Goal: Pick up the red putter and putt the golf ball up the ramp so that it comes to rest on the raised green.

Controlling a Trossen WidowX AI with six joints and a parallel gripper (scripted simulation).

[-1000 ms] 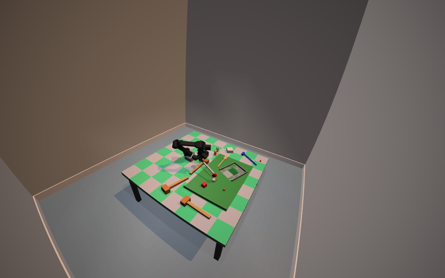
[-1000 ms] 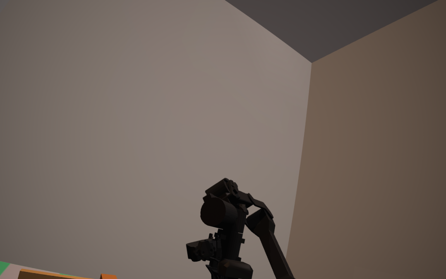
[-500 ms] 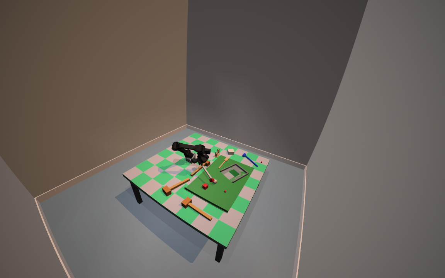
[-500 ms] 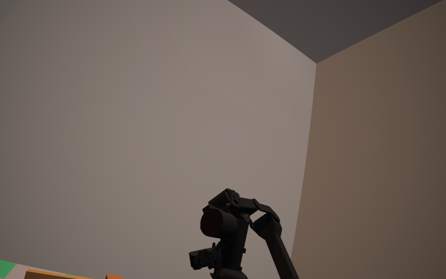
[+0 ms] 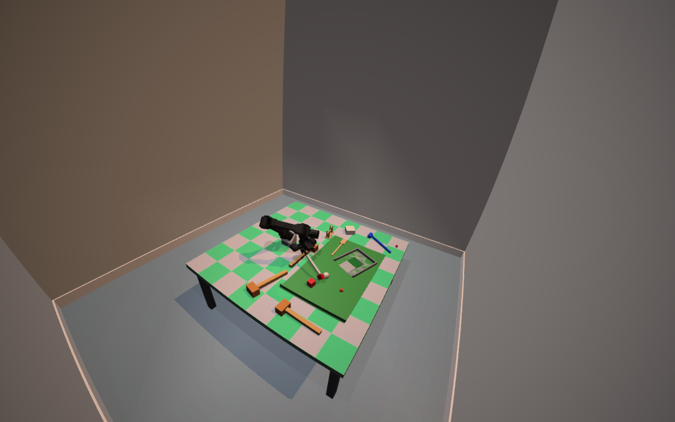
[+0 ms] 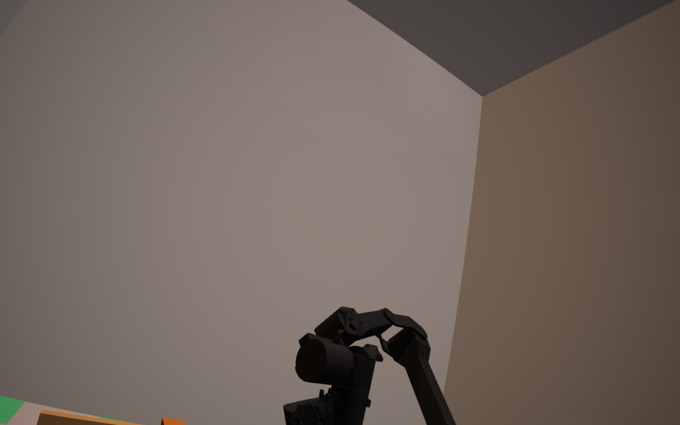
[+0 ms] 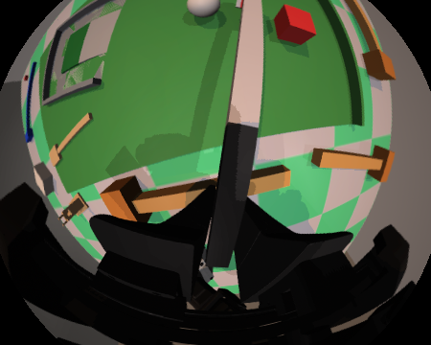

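Observation:
My gripper (image 5: 306, 250) (image 7: 222, 192) is shut on the dark grip of the red putter (image 5: 313, 264) (image 7: 248, 71). Its pale shaft slants down over the green mat (image 5: 329, 300) (image 7: 165, 96). The red putter head (image 5: 320, 276) sits low, right beside the white golf ball (image 5: 326, 274) (image 7: 203, 3). The raised green (image 5: 362, 252) (image 7: 61, 38), with its dark frame and ramp, lies further along the mat, beyond the ball. The exterior view shows the dark arm (image 6: 358, 349) and a corner of the table.
A red cube (image 5: 311, 282) (image 7: 294, 23) stands on the mat near the putter head, and a small red marker (image 5: 341, 289) lies past it. Wooden mallets (image 5: 263, 283) (image 5: 297, 317) (image 7: 177, 195) lie on the checkered table. A blue tool (image 5: 379, 242) and a white block (image 5: 350, 229) lie at the back.

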